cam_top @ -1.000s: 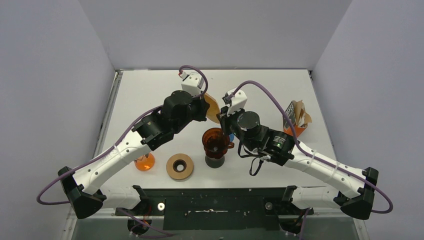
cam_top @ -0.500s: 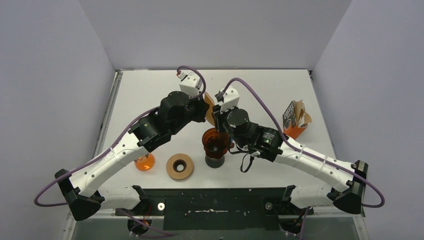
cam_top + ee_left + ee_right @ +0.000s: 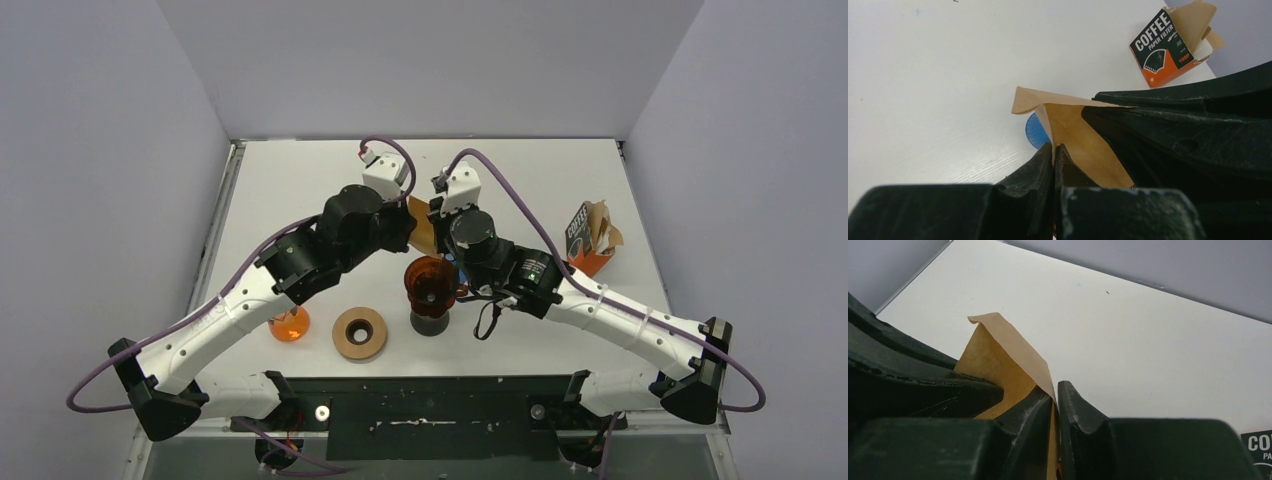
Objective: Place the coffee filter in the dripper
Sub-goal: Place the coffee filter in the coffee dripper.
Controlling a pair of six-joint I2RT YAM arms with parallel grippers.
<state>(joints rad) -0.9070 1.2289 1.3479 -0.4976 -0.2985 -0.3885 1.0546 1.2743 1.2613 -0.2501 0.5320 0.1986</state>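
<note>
Left hand (image 3: 1054, 152) clamped on coffee filter (image 3: 1075, 135). Right hand (image 3: 1056, 390) pinches its other edge. Coffee filter held above tabletop (image 3: 300, 180), just behind dripper (image 3: 432, 280), not in it.

Tabletop (image 3: 300, 190), white, with two arms meeting over its centre.
Brown coffee filter (image 3: 424, 228) between the ends of the left arm (image 3: 300, 265) and right arm (image 3: 520, 272). Amber dripper (image 3: 430, 280) on a dark base just in front of it. Orange cup (image 3: 290, 324) and brown ring (image 3: 359, 333) near left. Filter box (image 3: 588, 235) at right.
</note>
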